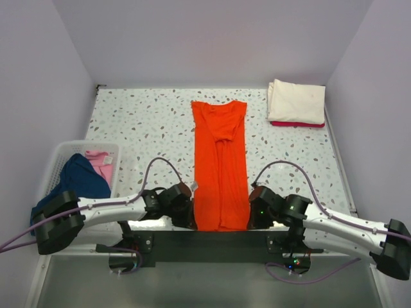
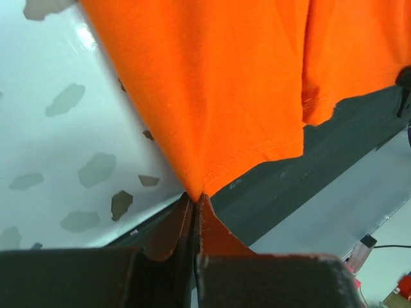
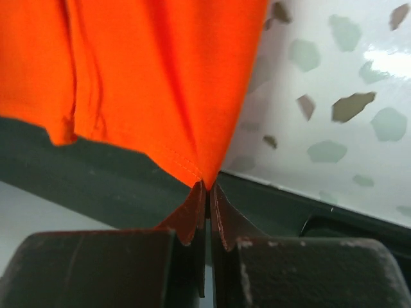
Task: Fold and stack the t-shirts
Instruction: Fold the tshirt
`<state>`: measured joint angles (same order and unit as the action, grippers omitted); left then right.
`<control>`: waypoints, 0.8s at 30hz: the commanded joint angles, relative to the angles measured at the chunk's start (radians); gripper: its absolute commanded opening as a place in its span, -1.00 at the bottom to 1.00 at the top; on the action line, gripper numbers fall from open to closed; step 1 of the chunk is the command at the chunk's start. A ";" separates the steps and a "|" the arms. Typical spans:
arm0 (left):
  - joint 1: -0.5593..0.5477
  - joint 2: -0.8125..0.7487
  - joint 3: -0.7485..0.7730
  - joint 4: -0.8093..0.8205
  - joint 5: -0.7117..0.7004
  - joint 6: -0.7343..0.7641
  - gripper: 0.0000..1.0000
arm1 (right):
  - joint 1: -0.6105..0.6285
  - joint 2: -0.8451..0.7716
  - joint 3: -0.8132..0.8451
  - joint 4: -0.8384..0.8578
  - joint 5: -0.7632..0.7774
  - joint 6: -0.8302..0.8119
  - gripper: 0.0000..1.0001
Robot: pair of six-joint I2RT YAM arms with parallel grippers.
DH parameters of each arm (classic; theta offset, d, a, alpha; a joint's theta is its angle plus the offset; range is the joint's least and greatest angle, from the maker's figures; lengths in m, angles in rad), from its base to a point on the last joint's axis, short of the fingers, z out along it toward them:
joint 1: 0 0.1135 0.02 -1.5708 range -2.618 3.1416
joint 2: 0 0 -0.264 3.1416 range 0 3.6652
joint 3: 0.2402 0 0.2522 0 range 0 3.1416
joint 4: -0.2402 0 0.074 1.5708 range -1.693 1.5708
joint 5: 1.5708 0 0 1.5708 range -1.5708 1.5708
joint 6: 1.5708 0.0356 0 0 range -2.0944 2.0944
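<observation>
Orange shirt (image 1: 220,167): left gripper (image 2: 194,204) and right gripper (image 3: 207,191) pinch its 6 o'clock hem corners; carry both level toward 12 o'clock.

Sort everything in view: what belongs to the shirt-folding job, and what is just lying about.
Part of the job:
- orange t-shirt, its near corners pinched by the left gripper and right gripper
- folded cream-white shirt, stacked on a red shirt
- navy shirt and pink shirt, lying in the basket

Just there:
- the basket itself
- speckled table
</observation>
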<state>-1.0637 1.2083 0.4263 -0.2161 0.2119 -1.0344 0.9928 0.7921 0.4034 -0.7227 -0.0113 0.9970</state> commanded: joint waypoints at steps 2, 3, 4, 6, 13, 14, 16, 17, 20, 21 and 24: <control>-0.009 -0.058 0.121 -0.124 -0.086 0.023 -1.00 | 0.107 0.030 0.141 -0.142 0.160 0.028 -1.00; -0.005 -0.052 0.140 -0.138 -0.104 0.052 -1.00 | 0.106 0.047 0.178 -0.149 0.212 0.014 -1.00; 0.004 -0.044 0.155 -0.140 -0.114 0.068 -1.00 | 0.107 0.059 0.198 -0.153 0.243 0.003 -1.00; 0.044 -0.013 0.196 -0.128 -0.114 0.109 -1.00 | 0.106 0.097 0.271 -0.162 0.319 -0.040 -1.00; 0.198 0.075 0.314 -0.043 -0.097 0.240 -1.00 | 0.078 0.338 0.468 -0.086 0.476 -0.179 -1.00; 0.220 0.106 0.350 -0.034 -0.098 0.253 -1.00 | 0.043 0.385 0.480 -0.064 0.471 -0.213 -1.00; 0.251 0.169 0.391 -0.014 -0.091 0.284 -1.00 | -0.002 0.421 0.503 0.003 0.441 -0.263 -1.00; 0.257 0.189 0.428 -0.009 -0.098 0.293 -1.00 | -0.055 0.453 0.511 0.021 0.423 -0.277 -1.00; 0.309 0.266 0.472 0.017 -0.075 0.297 -1.00 | -0.135 0.505 0.551 0.081 0.409 -0.330 -1.00; 0.321 0.279 0.480 0.036 -0.072 0.293 -1.00 | -0.155 0.525 0.578 0.089 0.402 -0.342 -1.00; 0.370 0.327 0.515 0.052 -0.074 0.286 -1.00 | -0.216 0.596 0.623 0.147 0.372 -0.383 -1.00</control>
<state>-0.7345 1.5105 0.8848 -0.2306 0.1318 -0.7734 0.8181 1.3430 0.9489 -0.6846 0.3676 0.6910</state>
